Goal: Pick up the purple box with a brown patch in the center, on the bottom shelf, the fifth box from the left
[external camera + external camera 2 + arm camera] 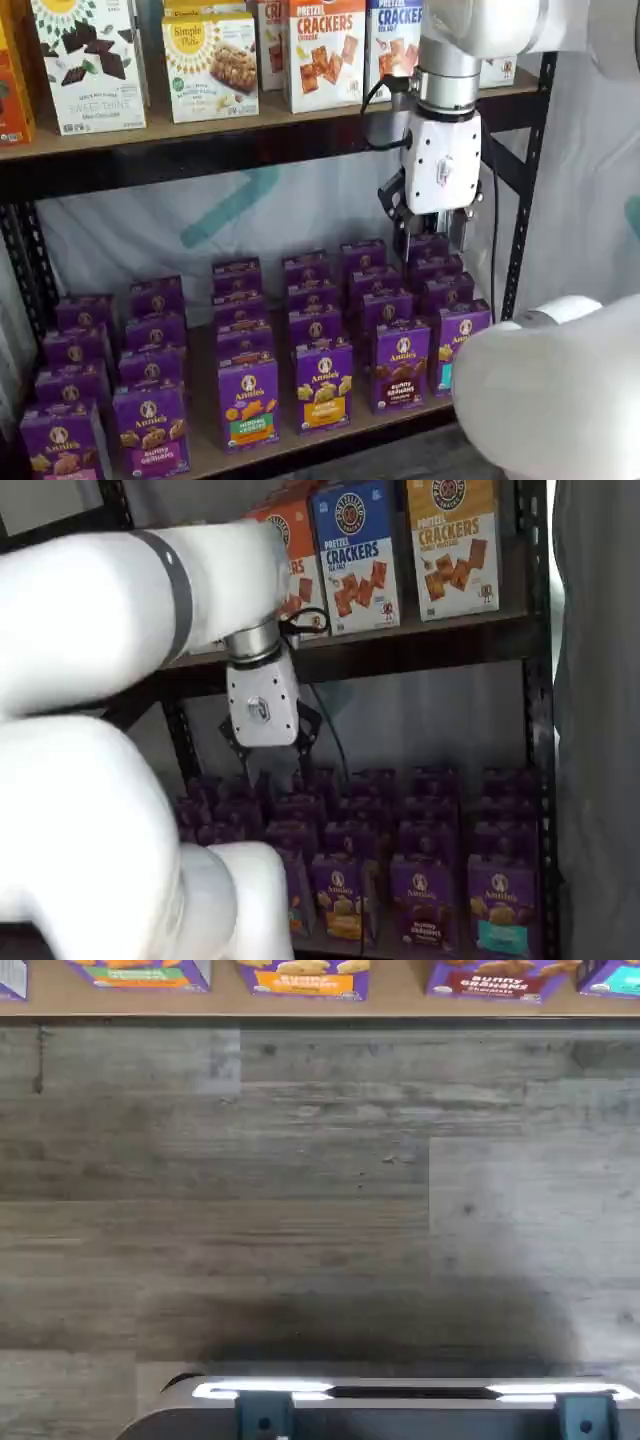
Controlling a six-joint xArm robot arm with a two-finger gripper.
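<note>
The purple box (400, 364) with dark brown cookies stands in the front row of the bottom shelf (330, 432), between a yellow-strip carton (323, 385) and a teal-strip carton (459, 345). It also shows in a shelf view (422, 905) and in the wrist view (497, 980), at the edge of the shelf board (400, 1002). My gripper (432, 240) hangs over the floor in front of the shelf, out in front of the box, well clear of it. A gap shows between its fingers and nothing is in them. It also shows in a shelf view (268, 768).
Several rows of purple Annie's cartons fill the bottom shelf. The upper shelf (250, 125) holds cracker boxes (325, 50). A black rack post (525, 180) stands to the right. A white arm link (550, 390) fills the foreground. The wrist view shows grey plank floor (320, 1210) and the dark mount (400, 1410).
</note>
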